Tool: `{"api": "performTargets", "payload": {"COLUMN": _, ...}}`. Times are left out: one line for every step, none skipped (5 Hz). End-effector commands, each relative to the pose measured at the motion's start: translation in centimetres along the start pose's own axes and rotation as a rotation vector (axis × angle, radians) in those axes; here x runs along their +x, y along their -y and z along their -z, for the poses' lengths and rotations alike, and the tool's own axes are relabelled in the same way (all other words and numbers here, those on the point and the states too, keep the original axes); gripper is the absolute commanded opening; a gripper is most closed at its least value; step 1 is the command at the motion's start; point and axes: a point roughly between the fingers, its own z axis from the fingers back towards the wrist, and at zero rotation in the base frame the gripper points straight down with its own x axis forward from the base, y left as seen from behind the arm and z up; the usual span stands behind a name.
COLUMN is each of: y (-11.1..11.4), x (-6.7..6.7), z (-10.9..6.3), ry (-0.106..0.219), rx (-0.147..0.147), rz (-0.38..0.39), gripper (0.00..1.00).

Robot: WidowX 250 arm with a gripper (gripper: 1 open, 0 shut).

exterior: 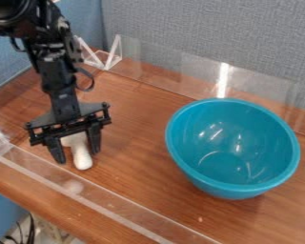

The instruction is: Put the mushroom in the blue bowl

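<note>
Bare table [140, 143] lies open between pincer [73, 148] and blue bowl [233, 148].

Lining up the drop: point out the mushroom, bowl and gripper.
mushroom [81, 157], camera view, on its cream stem.
bowl [273, 176], camera view, on its inner right wall.
gripper [71, 139], camera view, midway between its fingertips.

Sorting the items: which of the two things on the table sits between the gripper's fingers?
The mushroom, the small cream piece; the blue bowl stands apart to its right.

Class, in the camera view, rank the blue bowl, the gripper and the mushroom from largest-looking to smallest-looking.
1. blue bowl
2. gripper, clearly smaller than the bowl
3. mushroom, smallest, partly hidden between the fingers
</note>
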Motion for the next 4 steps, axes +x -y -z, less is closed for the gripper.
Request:
{"api": "performTargets", "payload": {"y": 0.0, "x": -0.6, "z": -1.2, "ry": 0.056, "rx": -0.025, "rz": -0.062, "gripper": 0.0}}
{"api": "performTargets", "payload": {"y": -0.1, "x": -1.5, "z": -0.9, "ry": 0.061, "rx": -0.026, "rz": -0.137, "gripper": 0.0}}
{"api": "performTargets", "payload": {"y": -0.3, "x": -2.3, "z": -0.5, "ry": 0.067, "rx": -0.024, "rz": -0.215, "gripper": 0.0}}
{"api": "performTargets", "payload": {"y": -0.6, "x": -2.1, "z": -1.0, "ry": 0.068, "rx": -0.024, "rz": -0.208, "gripper": 0.0}}
